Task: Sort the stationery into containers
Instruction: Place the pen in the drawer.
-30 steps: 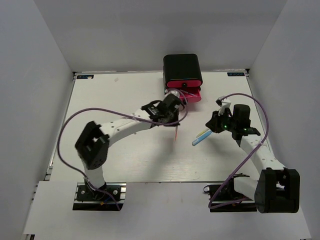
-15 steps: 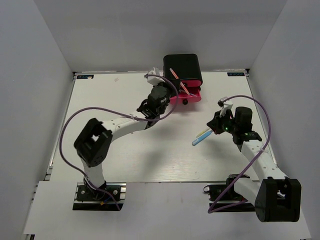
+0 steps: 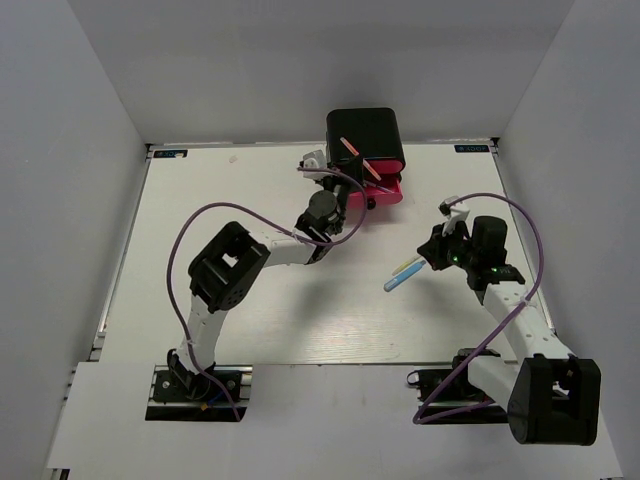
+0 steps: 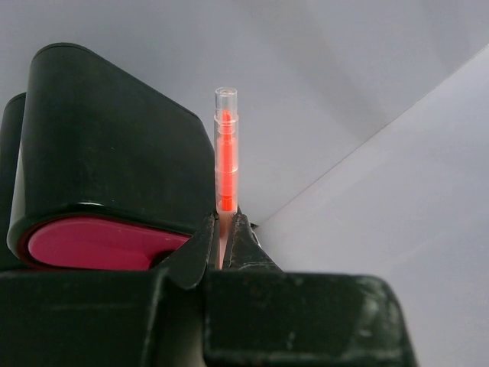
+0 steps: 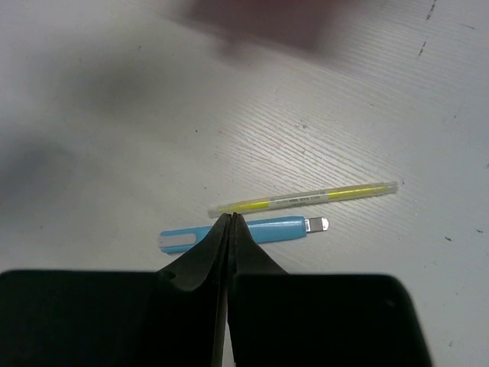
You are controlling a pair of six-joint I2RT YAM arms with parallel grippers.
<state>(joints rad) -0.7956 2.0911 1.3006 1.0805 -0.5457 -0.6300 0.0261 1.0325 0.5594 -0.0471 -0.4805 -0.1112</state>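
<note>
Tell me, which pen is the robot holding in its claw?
The red pen, pinched in the left claw. The yellow pen and blue utility knife lie loose on the table.

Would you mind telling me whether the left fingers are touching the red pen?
Touching. The left wrist view shows the red pen pinched between both left fingers, with no gap on either side.
</note>
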